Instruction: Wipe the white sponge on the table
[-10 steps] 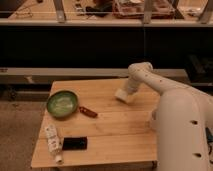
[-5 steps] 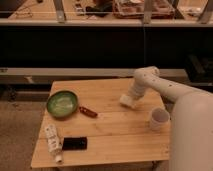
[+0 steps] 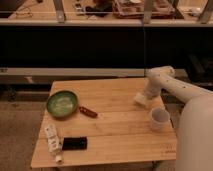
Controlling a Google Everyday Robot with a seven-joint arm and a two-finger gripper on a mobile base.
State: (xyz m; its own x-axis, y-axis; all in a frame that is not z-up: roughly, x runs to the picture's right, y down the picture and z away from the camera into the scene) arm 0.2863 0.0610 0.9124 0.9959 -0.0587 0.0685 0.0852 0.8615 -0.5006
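Gripper (image 3: pixel 144 94) down low at the table's (image 3: pixel 115 132) right side, toward the far edge, at the tip of a white arm (image 3: pixel 162 81) slanting in from the right. Cannot tell how wide its grasp is, nor whether anything is clamped in it. Just under the tip, a small pale block, taken for the sponge (image 3: pixel 140 100), resting on the planks or nearly so; cannot tell whether held, pressed down or only touched. Hard to separate from the gripper, both being the same pale shade.

Near the sponge, toward the front right corner, a white cup (image 3: pixel 159 119), upright, open end up, apart from sponge and arm alike. Beside it at the picture's right edge, the robot's bulky white body (image 3: pixel 196 135), covering part of the table's right end.

Well apart on the left half: a green bowl (image 3: pixel 62 104), round and shallow, with something pale inside. Just right of the bowl, a small red object (image 3: pixel 88 111) lying flat, slanted, close to the rim but not touching. Nearer the front left corner, a white tube (image 3: pixel 52 141) with a printed label, lying down, cap end toward the front edge. Beside the tube on its right, a flat black object (image 3: pixel 74 144), too dark to identify.

Behind the table, a dark counter front with a pale rail (image 3: pixel 75 72) across it.
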